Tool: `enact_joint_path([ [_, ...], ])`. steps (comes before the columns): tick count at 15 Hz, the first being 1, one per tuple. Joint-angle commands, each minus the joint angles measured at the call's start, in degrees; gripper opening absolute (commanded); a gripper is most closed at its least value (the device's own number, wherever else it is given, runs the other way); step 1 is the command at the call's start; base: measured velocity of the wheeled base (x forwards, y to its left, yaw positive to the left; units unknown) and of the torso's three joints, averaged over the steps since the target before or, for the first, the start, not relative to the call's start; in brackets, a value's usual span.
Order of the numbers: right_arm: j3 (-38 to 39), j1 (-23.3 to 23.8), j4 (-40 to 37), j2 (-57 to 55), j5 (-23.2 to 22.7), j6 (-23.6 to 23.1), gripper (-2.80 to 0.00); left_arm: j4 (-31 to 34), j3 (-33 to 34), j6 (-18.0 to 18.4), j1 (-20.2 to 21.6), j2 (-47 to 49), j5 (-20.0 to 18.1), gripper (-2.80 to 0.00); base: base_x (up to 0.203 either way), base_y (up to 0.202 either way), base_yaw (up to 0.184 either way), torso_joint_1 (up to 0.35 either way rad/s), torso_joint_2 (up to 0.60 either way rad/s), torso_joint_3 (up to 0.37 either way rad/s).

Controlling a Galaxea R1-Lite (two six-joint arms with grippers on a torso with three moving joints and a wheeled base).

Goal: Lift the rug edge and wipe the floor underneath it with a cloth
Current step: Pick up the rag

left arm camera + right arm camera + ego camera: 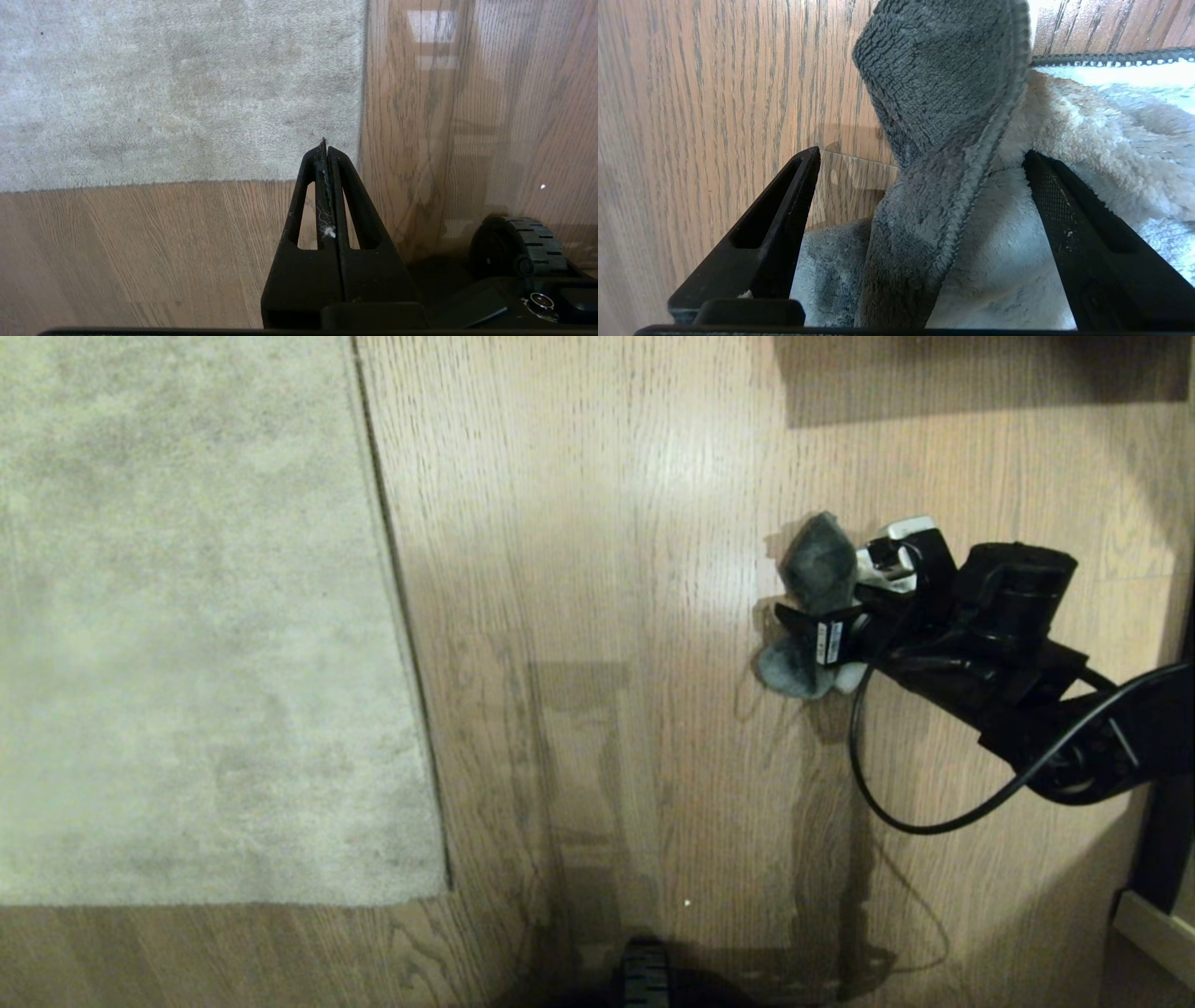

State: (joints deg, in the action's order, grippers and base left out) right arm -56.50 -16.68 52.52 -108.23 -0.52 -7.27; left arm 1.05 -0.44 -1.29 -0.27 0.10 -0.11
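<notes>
Grey fuzzy cloth (814, 581) bunched on the floor (597, 569), well apart from the rug edge (397, 616), which lies flat. Right gripper (920, 224) straddles it, jaws wide, nothing pinched, likely poised to clamp. Left gripper (325, 154) closed, empty, near rug corner.

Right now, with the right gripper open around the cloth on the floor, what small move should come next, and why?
Probably close the right gripper on the cloth. Its fingers stand wide apart with the crumpled cloth between them on the floor, so nothing is held yet. The rug edge lies flat, away to the left, and the left gripper is shut near the rug corner.
</notes>
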Motion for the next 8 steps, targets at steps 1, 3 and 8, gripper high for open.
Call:
enact_joint_path([
  [1,-0.10,-0.02,0.49,-1.87,-0.09,-0.11,0.00,0.01,0.00,-0.03,0.00,-0.01,0.02,-2.80,0.000,0.000,0.000,0.000,0.00,0.000],
  [3,-0.19,-0.02,1.17,-1.90,-0.16,-0.11,-2.80,0.01,0.00,-0.03,0.00,-0.01,0.04,-2.80,0.000,0.000,0.000,0.000,0.00,0.000],
  [8,-0.10,-0.11,1.71,-1.80,-0.18,-0.11,-2.80,0.01,0.00,-0.03,0.00,-0.01,0.02,-2.80,0.000,0.000,0.000,0.000,0.00,0.000],
])
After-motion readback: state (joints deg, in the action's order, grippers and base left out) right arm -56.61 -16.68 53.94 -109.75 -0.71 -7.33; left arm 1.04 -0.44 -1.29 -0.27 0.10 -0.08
